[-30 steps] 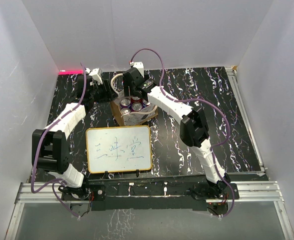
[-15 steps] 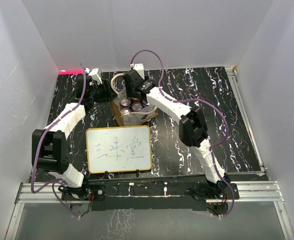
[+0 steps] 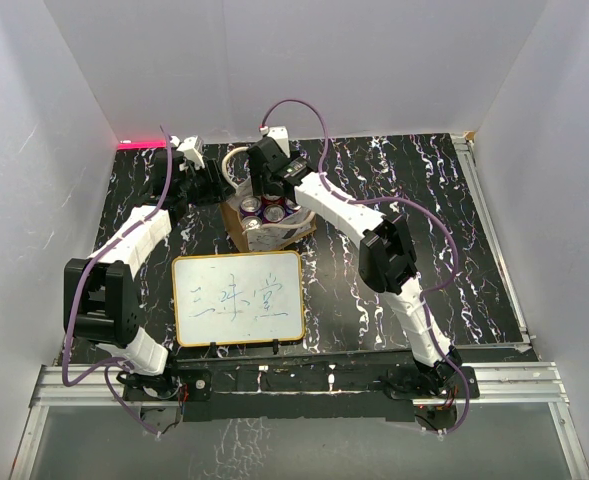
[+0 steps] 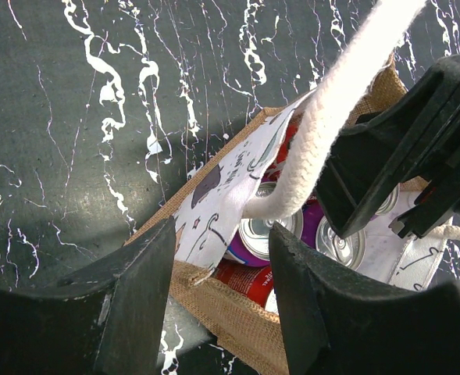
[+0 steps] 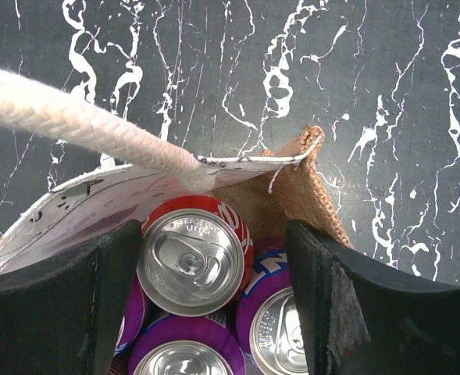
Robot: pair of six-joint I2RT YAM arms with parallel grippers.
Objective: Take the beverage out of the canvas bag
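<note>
Currently: grasp step, no can lifted yet. Bag (image 3: pixel 274 232) sits mid-table beyond the whiteboard (image 3: pixel 239 298), cans upright inside. Right gripper (image 5: pixel 212 250) points down into it, jaws wide apart astride a red can (image 5: pixel 190 262), holding nothing. Next move likely calls for lowering, closing, and lifting clear of the handle (image 5: pixel 73 117). Left gripper (image 4: pixel 222 234) hovers spread over the bag's rim, empty.
</note>
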